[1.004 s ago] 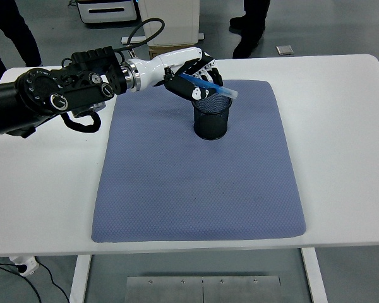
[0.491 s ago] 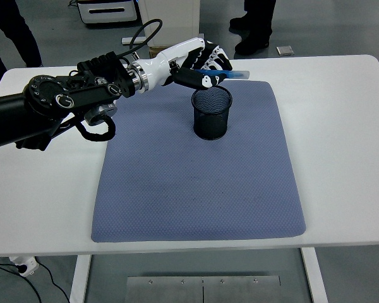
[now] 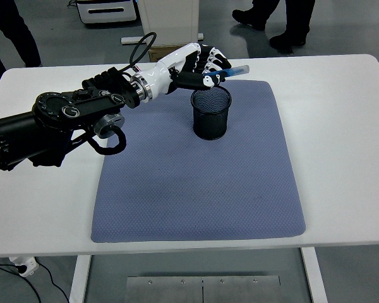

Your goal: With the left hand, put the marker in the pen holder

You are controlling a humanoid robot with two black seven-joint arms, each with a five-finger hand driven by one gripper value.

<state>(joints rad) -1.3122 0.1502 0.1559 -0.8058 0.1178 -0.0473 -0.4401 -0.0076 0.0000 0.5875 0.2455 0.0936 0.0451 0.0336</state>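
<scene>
Since 1 s ago the left robot hand (image 3: 202, 65) has lifted and pulled back toward the far edge of the mat: it was low, right over the pen holder (image 3: 211, 113) with the marker (image 3: 226, 74) angled down across the rim; now it sits higher and just behind the cup. Against 0.5 s ago the change is small: the hand is about where it was, the marker tip points slightly more up to the right, and the forearm has swung a little toward the near side. The people standing at the top of the view have also shifted. Current state: fingers curled around the marker, gripping the near end of the barrel, with the pale capped end sticking out to the right past the fingers. The marker is near horizontal, in the air above the far rim of the holder, not touching it as far as I can tell and not inside. My read on the hold: gripping 1 end leaves the long free end to lead into the opening, and the lift gives clearance to tip it toward vertical without catching the mesh rim. The holder stands upright on the blue mat (image 3: 199, 189), toward its far side, mouth open and nothing visible inside. The mat lies flat on the white surface (image 3: 341, 139), probably to keep the cup from sliding. Right arm is not in view. Still needed, in my judgement: tilt the tip down, centre it over the mouth, release.
</scene>
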